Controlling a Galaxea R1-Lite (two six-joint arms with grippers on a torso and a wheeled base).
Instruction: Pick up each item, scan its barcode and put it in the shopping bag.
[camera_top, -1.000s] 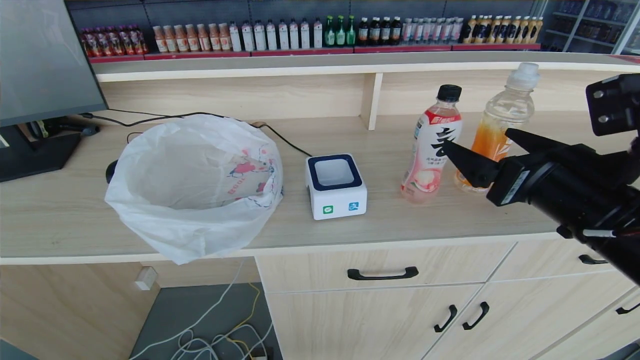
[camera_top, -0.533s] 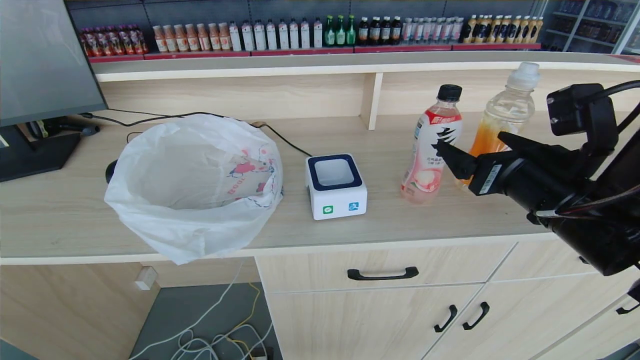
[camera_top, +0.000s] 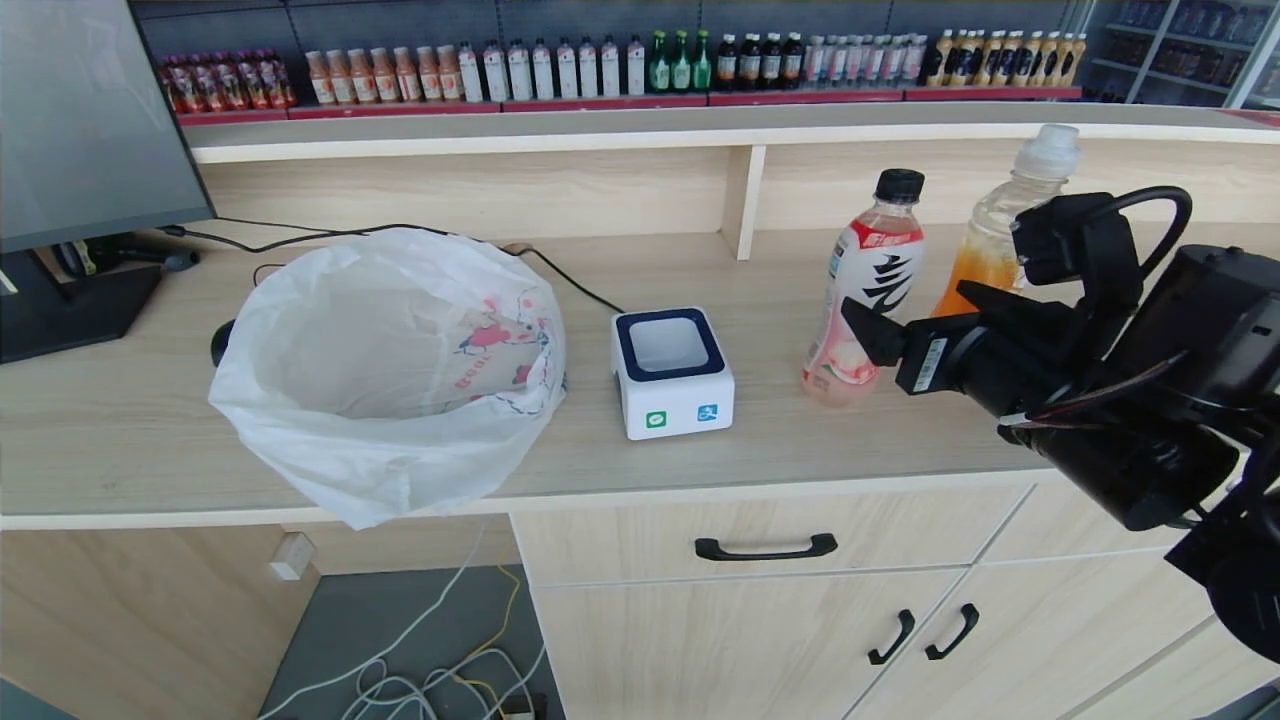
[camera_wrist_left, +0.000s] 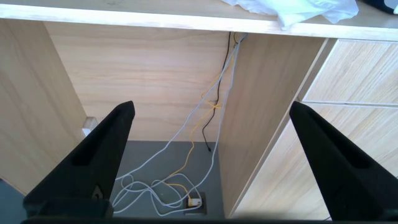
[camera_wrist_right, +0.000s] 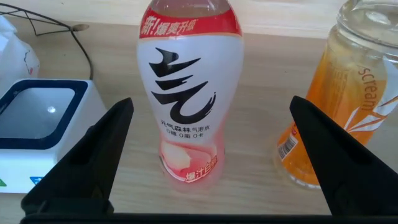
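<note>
Right pincer (camera_top: 905, 297) is open, facing the pink bottle (camera_top: 868, 290), which stands on the desk (camera_top: 780, 440) just beside the orange bottle (camera_top: 985, 262). Risk: one finger may clip the orange bottle (narrow gap) and topple it.

Monitor (camera_top: 90, 110), stocked shelf (camera_top: 600, 102), floor cables (camera_top: 430, 688)
</note>
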